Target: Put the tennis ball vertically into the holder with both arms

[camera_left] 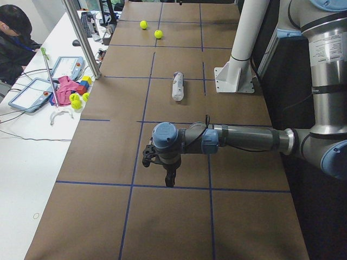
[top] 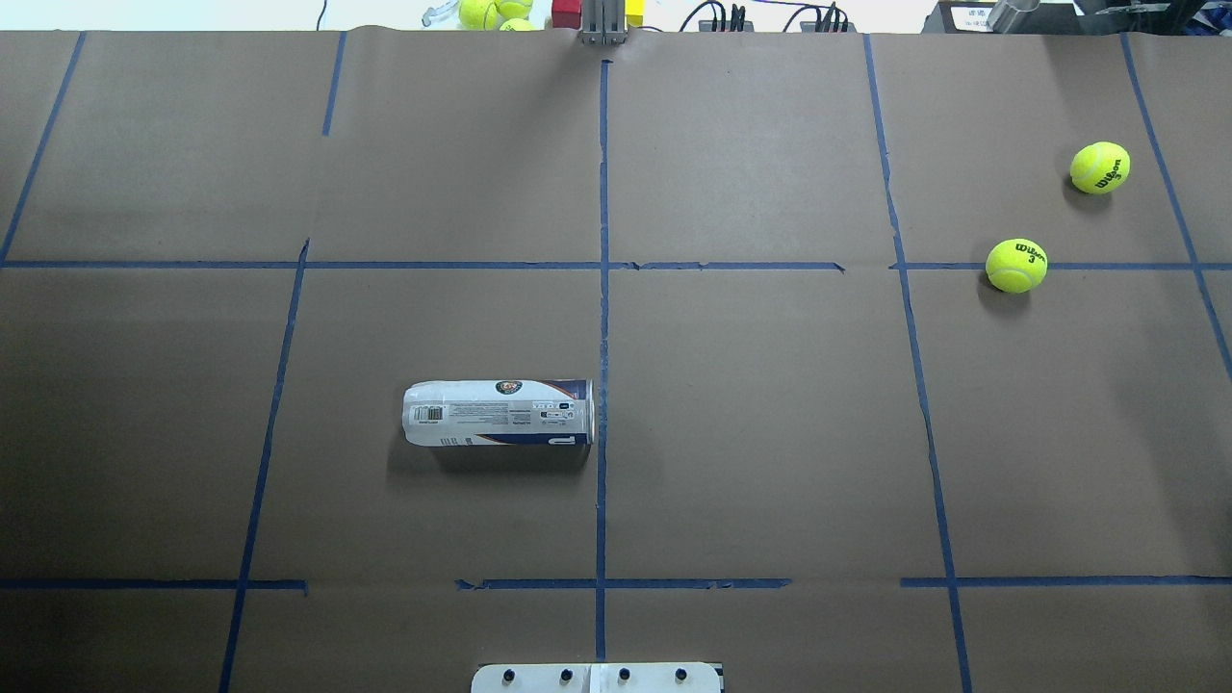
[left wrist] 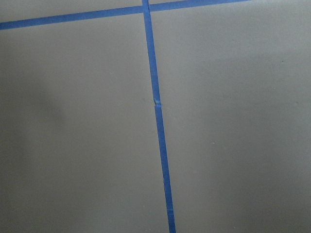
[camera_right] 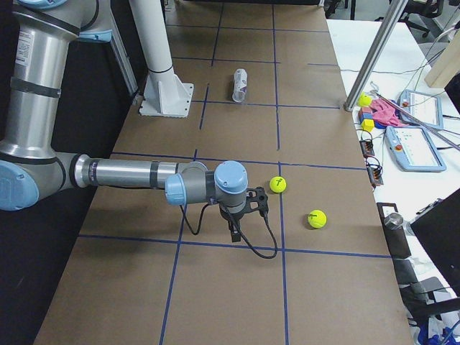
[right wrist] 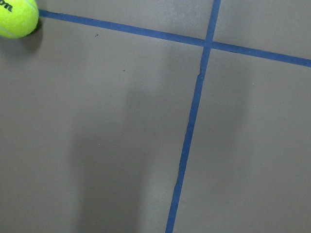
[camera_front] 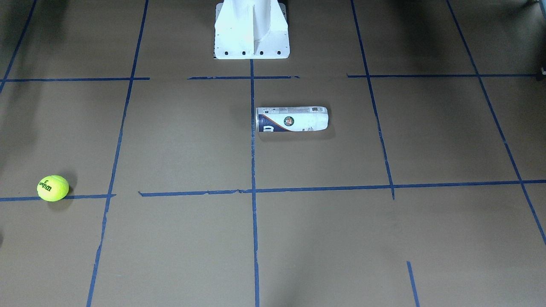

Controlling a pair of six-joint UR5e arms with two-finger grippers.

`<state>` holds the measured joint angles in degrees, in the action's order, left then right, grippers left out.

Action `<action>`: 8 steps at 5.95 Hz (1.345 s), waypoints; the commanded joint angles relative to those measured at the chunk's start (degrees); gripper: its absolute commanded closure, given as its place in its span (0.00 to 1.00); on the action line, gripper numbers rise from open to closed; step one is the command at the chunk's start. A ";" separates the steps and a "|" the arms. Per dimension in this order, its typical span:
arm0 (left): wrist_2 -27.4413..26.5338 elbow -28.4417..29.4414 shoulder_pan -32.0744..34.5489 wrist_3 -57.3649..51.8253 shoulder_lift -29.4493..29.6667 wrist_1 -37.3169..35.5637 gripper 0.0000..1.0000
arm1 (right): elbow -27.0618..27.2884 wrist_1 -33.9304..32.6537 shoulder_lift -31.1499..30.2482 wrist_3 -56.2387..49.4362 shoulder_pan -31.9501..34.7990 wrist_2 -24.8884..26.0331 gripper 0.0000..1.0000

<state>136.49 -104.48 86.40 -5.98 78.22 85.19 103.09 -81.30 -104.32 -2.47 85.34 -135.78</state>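
Tennis-ball holder, a clear plastic can with a white and navy label [top: 498,412], lies on its side just left of centre in the overhead frame, on the brown-papered table [top: 770,433] ruled with blue tape [top: 603,192]. Its long axis runs straight across that frame. The rounded end points frame-left. The flat-rimmed navy end, which I take for the mouth, sits just beside the centre tape line and faces frame-right.

Well apart, at the right of the same frame, the fuzzy yellow-green tennis ball lettered "Wilson 3" [top: 1016,265] rests on a tape line. A second yellow-green ball [top: 1100,166] lies beyond it, nearer the upper right corner.

Neither pincer reaches the overhead frame. From the left-end camera I see the left gripper [camera_left: 170,181] hanging fingers-down over bare paper at lower centre, with the holder far up the frame from it. Its wrist camera shows only paper and tape. From the right-end camera the right gripper [camera_right: 235,234] hangs likewise at centre. The lettered ball is near it, up and to the right, and clips the upper left corner of the right wrist picture.

Both pincers are empty, but whether either is released or clenched I cannot tell from these side views. Ball and holder both lie free on the table.

My reading: the right arm [camera_right: 122,172] is nearer the ball, the left arm [camera_left: 244,140] covers the holder's half, and the holder must stand mouth-up first.
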 commanded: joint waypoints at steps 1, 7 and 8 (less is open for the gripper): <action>0.00 -0.28 0.00 0.00 0.35 0.06 0.00 | -0.08 0.00 0.08 0.01 0.00 -0.01 0.00; 0.00 1.04 -0.44 0.70 11.24 3.31 0.00 | -0.08 0.00 0.44 0.01 -0.18 0.08 0.00; 0.18 -0.62 -0.53 0.27 11.95 4.62 0.00 | -0.08 0.00 0.44 0.01 -0.18 0.08 0.00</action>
<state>136.46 -103.98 85.95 -5.41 89.44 88.83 103.01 -81.29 -103.90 -2.46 85.17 -135.70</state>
